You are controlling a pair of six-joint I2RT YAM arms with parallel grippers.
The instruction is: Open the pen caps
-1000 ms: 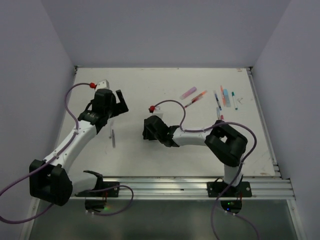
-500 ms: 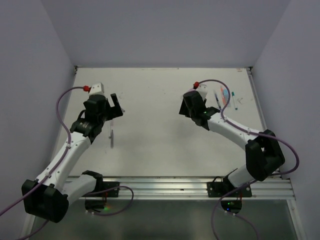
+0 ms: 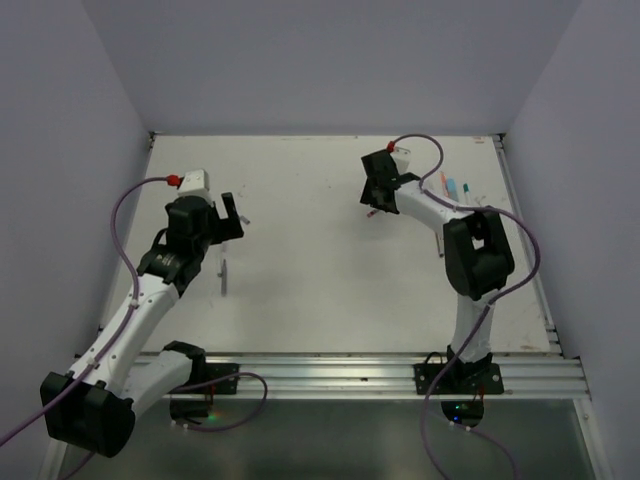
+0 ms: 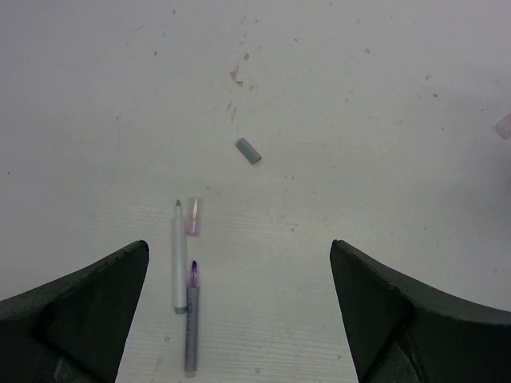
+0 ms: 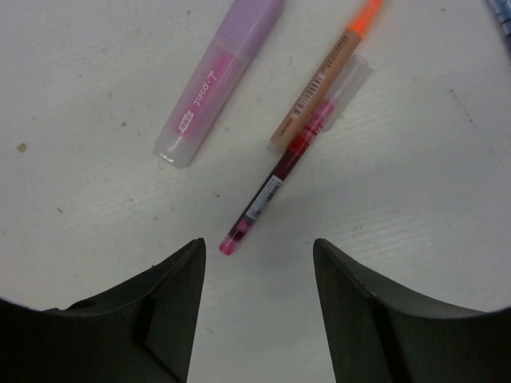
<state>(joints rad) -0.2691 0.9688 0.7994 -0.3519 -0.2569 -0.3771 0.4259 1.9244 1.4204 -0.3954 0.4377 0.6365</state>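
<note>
Pens [image 5: 275, 187] lie just ahead of right claw [image 5: 257, 263], toward table's [image 3: 300, 300] far-right corner.

Both arms outstretched, left hand [image 4: 239, 319] spread wide, right hand [image 5: 255, 307] parted, both empty.

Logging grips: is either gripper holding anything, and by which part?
Nothing: the left gripper hangs open above the table, the right gripper open over the red pen.

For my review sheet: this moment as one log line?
left gripper open, empty | right gripper open, facing dark red pen | grey cap loose
</note>
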